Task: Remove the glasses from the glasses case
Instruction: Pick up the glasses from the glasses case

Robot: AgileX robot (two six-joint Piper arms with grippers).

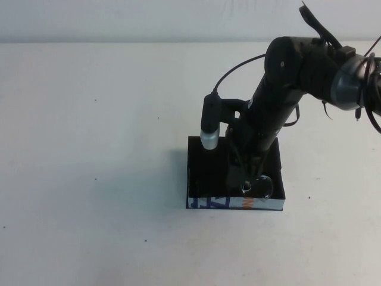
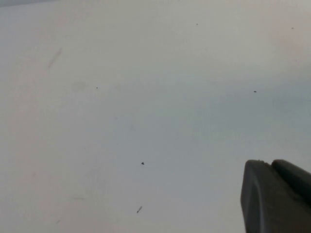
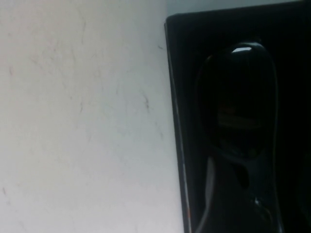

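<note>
While reaching down into the glasses case (image 1: pixel 205 173) at about five o'clock of the table (image 1: pixel 89 149), right gripper (image 1: pixel 247 173) buried among the black walls, can't tell whether spread or clamped. Glasses (image 1: pixel 257 186) inside, a lens glinting at the four o'clock corner by the white lettered wall. Nothing lifted out yet; the grab and lift all to come. Left gripper (image 2: pixel 277 196) off over bare table, grip closed
</note>
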